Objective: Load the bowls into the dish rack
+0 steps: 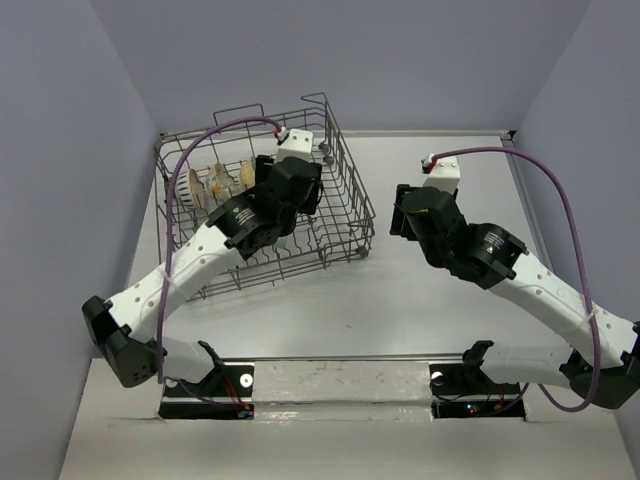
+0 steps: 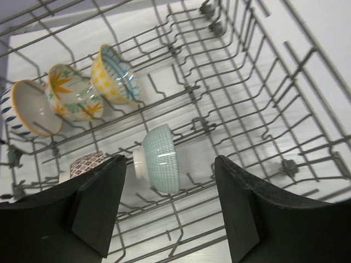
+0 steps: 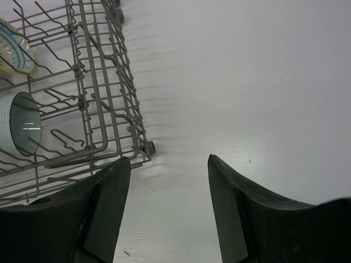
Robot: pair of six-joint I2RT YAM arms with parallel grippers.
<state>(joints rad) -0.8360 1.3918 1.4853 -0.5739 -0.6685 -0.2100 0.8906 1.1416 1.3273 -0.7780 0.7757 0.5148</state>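
Observation:
The grey wire dish rack (image 1: 340,215) stands at the back left of the table. Several bowls stand on edge among its tines. A cream one with an orange rim (image 2: 30,108), an orange-flower one (image 2: 74,93) and a yellow one with a teal inside (image 2: 116,75) form a row. Nearer lie a teal bowl (image 2: 160,159) and a brown-patterned bowl (image 2: 86,163). My left gripper (image 2: 171,164) is moving, open, well above the teal bowl, holding nothing. Over bare table right of the rack, my right gripper (image 3: 169,159) is open and empty.
The rack's corner wheel (image 3: 149,147) sits just left of my right gripper. The right wrist view also shows the teal bowl (image 3: 19,123) through the rack's side wall. Grey walls close in the table at the back and both sides.

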